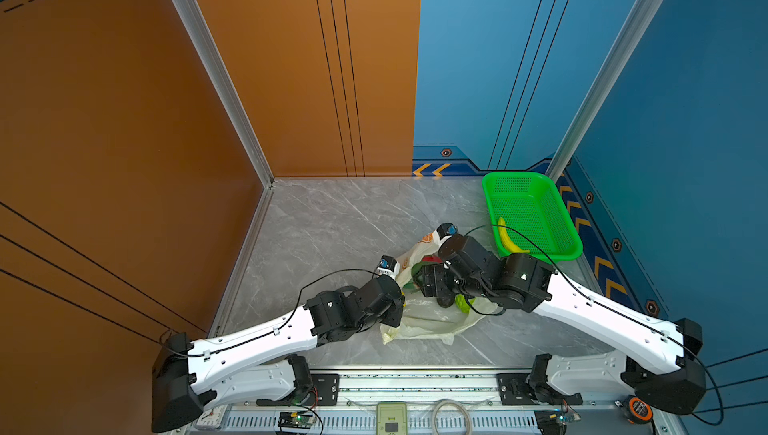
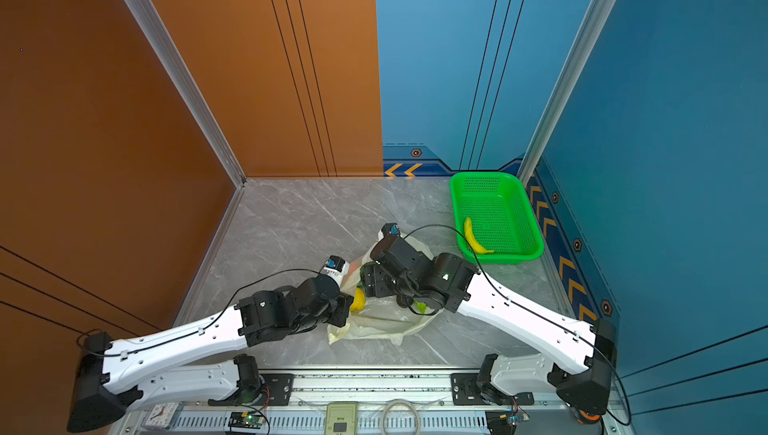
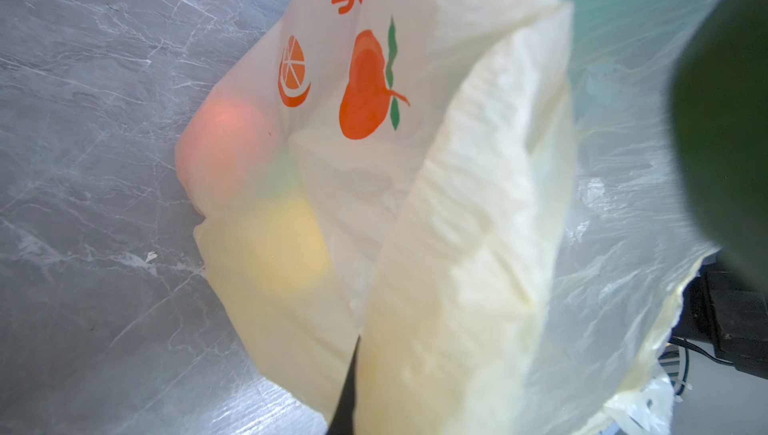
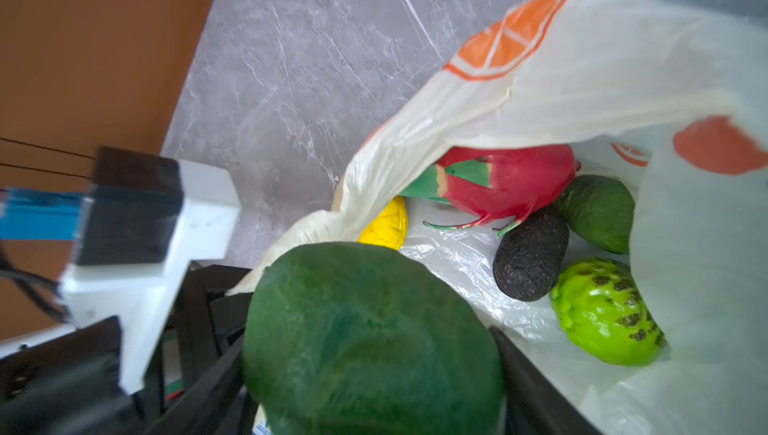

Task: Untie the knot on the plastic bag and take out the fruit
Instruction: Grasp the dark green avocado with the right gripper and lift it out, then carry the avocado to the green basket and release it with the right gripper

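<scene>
Right end effector [image 4: 368, 335] holds a green avocado [image 4: 357, 295], jaws wide around it, over the open bag [image 4: 582, 79]. Left end effector [image 3: 351, 370] is pinched on the bag rim. I should lift straight, clear of the flap, then swing to the basket [image 1: 515, 174], beside the banana [image 1: 508, 241]. Dragon fruit [image 4: 511, 183] and others lie inside.
</scene>
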{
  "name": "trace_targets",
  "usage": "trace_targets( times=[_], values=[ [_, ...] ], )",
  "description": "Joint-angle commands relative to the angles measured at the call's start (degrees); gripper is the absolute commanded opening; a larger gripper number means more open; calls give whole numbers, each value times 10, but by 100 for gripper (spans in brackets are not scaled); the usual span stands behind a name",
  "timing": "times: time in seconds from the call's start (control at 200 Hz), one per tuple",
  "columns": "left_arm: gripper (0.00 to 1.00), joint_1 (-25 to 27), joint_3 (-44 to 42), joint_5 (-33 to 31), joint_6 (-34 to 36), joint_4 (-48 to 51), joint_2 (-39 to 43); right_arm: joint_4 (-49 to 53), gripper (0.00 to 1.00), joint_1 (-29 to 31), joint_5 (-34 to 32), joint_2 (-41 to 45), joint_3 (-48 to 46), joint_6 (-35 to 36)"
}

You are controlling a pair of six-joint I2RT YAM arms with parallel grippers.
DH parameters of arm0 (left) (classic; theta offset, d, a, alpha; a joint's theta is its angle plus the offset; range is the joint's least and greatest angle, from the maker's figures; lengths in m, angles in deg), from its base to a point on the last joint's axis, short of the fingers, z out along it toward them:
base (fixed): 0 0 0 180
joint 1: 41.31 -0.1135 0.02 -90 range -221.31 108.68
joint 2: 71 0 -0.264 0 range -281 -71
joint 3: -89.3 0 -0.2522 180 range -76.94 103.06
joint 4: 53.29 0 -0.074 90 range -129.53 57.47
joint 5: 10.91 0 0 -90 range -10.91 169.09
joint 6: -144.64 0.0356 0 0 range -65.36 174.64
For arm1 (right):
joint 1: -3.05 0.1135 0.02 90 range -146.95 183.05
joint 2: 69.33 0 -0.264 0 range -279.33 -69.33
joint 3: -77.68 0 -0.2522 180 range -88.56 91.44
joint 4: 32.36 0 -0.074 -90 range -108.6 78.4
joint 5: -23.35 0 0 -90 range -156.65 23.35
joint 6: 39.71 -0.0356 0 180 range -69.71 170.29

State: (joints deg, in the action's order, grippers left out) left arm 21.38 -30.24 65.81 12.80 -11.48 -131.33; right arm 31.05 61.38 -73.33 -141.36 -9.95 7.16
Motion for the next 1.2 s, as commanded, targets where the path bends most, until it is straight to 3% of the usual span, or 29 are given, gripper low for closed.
trace_targets(
  times=[0.0,0.15,0.3,0.496,0.606,0.751,0.971,1.071,1.192],
  values=[
    [0,5,-3,-13,4,4,9,51,48,-34,-10,16,54,28],
    [0,6,2,-13,9,4,9,52,48,-127,32,18,102,62],
    [0,5,5,-14,11,3,9,53,49,-279,77,17,119,117],
    [0,5,7,-17,13,-3,12,-1,49,-491,125,-19,55,184],
    [0,6,8,-16,15,-5,13,-58,48,-573,135,-64,12,202],
    [0,7,9,-19,15,-6,12,-115,48,-635,139,-151,-7,211],
    [0,8,17,-25,13,-7,6,-153,50,-663,116,-264,-4,212],
    [0,9,20,-25,13,-7,2,-154,58,-665,114,-293,1,210],
    [0,10,25,-28,14,-7,-2,-146,75,-664,110,-307,0,208]
  ],
)
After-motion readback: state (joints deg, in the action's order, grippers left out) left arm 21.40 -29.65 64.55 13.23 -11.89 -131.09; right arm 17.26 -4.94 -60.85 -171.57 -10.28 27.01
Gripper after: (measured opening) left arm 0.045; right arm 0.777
